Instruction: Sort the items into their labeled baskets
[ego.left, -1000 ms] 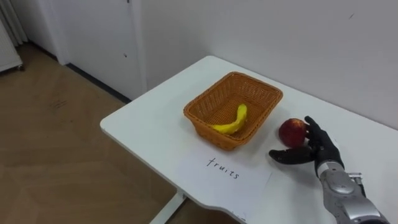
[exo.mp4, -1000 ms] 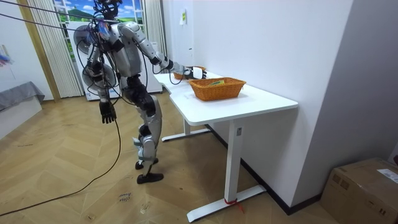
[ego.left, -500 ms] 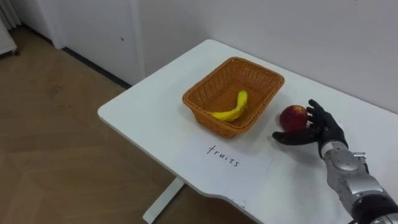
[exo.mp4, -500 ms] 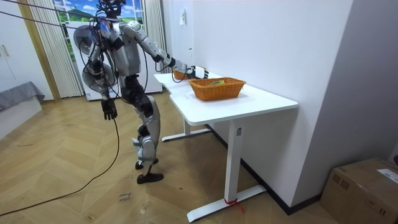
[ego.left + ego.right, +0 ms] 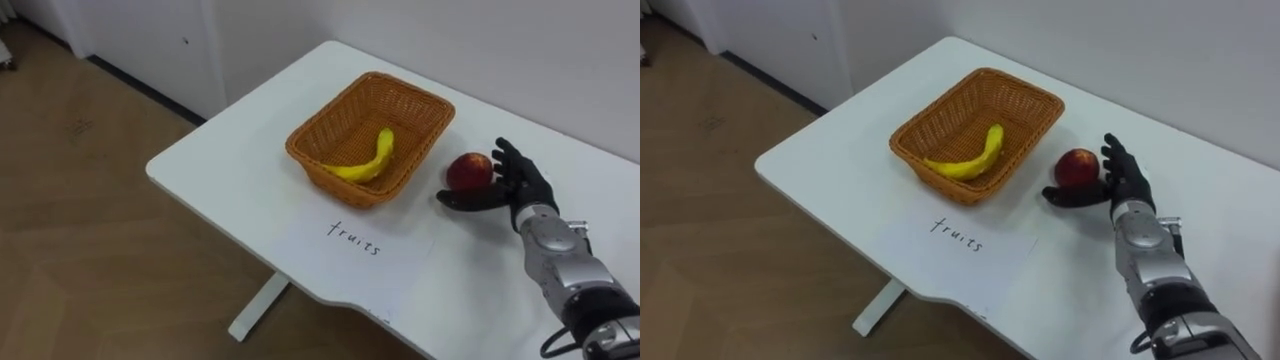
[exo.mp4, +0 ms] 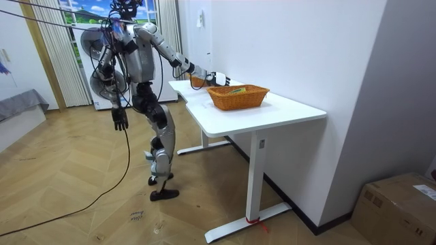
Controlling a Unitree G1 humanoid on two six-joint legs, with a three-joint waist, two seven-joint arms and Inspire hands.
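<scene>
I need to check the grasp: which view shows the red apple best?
The right eye view: the round red apple lies beside the brown wicker basket, the right hand open at its right. The left eye view shows much the same. In the room view it is too small to make out.

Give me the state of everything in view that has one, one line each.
wicker basket: upright on the white table, one banana inside.
banana: lying in the basket.
apple: on the table, outside the basket, at its right.
right hand: open, cupped against the apple.
paper label: flat before the basket.
left hand: hanging by the robot's thigh.
</scene>
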